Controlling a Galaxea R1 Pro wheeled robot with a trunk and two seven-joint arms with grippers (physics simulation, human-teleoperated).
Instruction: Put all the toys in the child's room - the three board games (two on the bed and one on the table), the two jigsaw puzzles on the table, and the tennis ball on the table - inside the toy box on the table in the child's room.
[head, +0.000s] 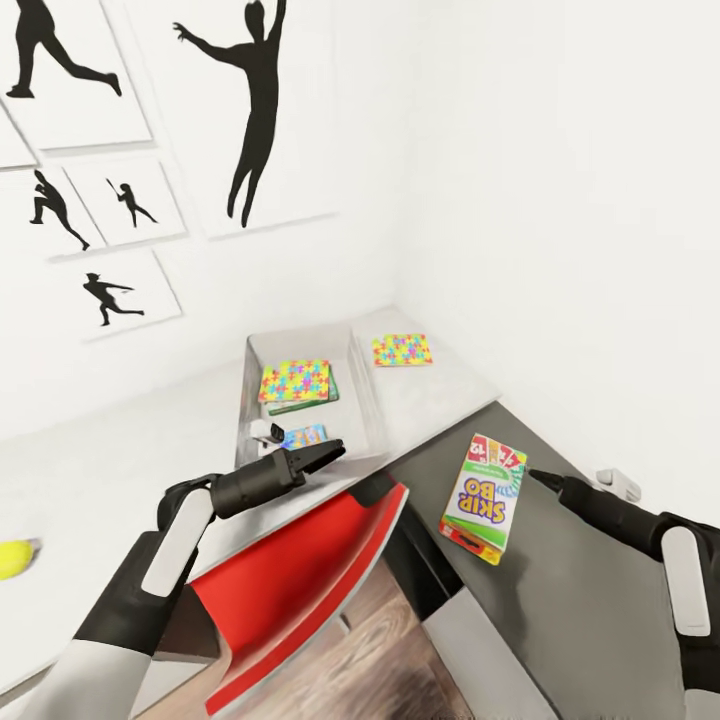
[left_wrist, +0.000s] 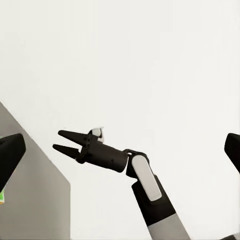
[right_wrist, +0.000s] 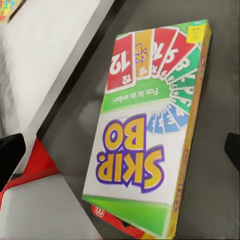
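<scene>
The toy box (head: 249, 385) sits on the light grey table (head: 100, 470). Inside it a jigsaw puzzle (head: 295, 381) lies on a green-edged box (head: 318, 403), with a blue board game (head: 304, 437) beside them. A second jigsaw puzzle (head: 402, 350) lies on the table to the right of the toy box. The Skip-Bo board game (head: 484, 497) (right_wrist: 147, 135) rests flat on the dark grey cabinet top. My right gripper (head: 535, 477) (left_wrist: 59, 141) hovers open just right of it. My left gripper (head: 335, 452) is open over the toy box's near edge. The tennis ball (head: 14, 558) lies far left.
A red chair (head: 300, 580) is tucked under the table's edge, with wood-plank floor (head: 380, 660) below. White walls with black player silhouettes (head: 255, 100) close the corner behind the table. The small white object (head: 618, 483) over the dark cabinet section (head: 590, 610) is part of my right arm.
</scene>
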